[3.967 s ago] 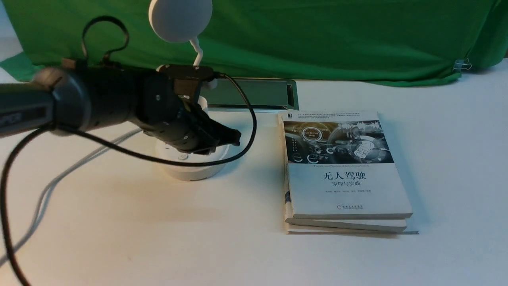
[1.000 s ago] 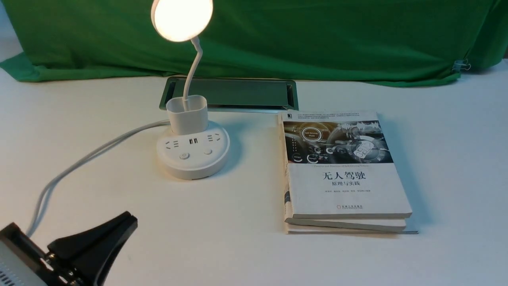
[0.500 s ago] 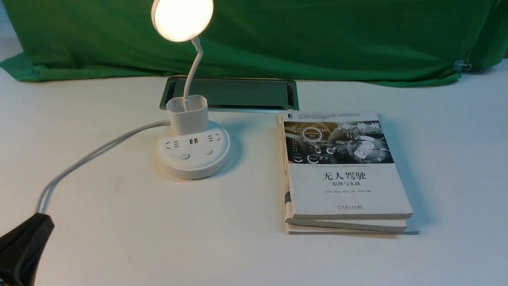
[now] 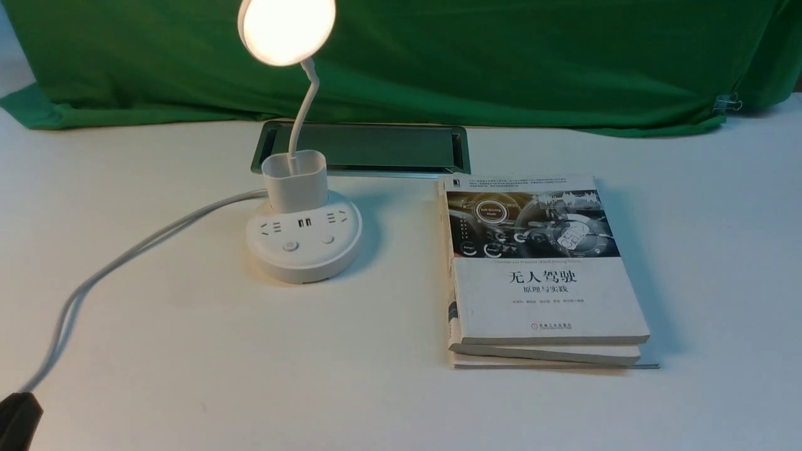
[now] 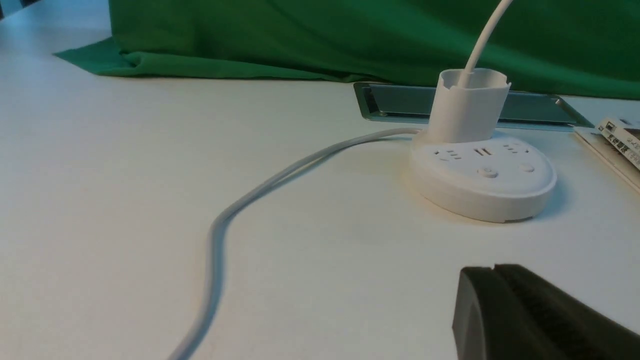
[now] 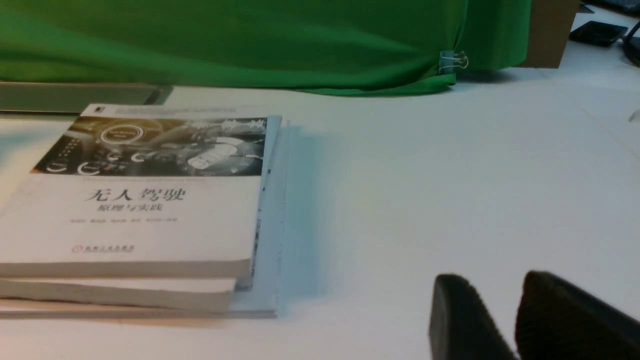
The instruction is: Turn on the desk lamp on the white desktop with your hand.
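The desk lamp (image 4: 305, 241) stands on the white desktop (image 4: 250, 363), left of centre. Its round head (image 4: 287, 28) glows warm yellow above the bendy neck. The base with sockets and two buttons also shows in the left wrist view (image 5: 482, 175). My left gripper (image 4: 19, 410) is only a black tip at the bottom left corner of the front view, far from the lamp. In its wrist view the left gripper (image 5: 495, 268) is shut on nothing, fingers pressed together. The right gripper (image 6: 492, 285) is open and empty over bare desktop, right of the books.
A stack of books (image 4: 539, 269) lies right of the lamp. The lamp's white cord (image 4: 125, 257) runs from the base to the front left. A silver-framed cable slot (image 4: 369, 147) sits behind the lamp. Green cloth (image 4: 501, 56) covers the back.
Four seconds ago my left gripper was over the lamp base and the head was dark. The head is now lit, and the left gripper has drawn back to the bottom left corner.
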`<state>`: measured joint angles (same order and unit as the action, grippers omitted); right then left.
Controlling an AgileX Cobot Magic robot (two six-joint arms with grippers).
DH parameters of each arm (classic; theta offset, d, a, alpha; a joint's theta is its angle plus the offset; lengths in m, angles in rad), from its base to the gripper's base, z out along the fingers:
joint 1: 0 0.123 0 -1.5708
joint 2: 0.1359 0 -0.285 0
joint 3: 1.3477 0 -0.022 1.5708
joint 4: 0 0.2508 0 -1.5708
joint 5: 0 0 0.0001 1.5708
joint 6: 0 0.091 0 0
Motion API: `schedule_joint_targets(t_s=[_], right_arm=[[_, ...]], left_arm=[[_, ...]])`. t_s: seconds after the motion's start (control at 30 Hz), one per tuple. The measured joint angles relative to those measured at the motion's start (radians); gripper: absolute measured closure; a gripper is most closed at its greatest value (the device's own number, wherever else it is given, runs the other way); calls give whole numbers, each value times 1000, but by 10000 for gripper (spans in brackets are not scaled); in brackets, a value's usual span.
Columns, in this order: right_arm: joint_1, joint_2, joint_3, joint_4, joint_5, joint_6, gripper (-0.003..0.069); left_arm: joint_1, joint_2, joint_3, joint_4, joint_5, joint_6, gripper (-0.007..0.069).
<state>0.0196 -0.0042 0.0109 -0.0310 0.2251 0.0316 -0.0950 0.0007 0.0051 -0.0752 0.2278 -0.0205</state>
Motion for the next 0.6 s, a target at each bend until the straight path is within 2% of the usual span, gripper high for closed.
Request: schedule_joint_targets(t_s=[0.6], right_arm=[[0, 0, 0, 0, -1, 0, 418]], left_arm=[[0, -3, 0, -12, 1, 0, 603]])
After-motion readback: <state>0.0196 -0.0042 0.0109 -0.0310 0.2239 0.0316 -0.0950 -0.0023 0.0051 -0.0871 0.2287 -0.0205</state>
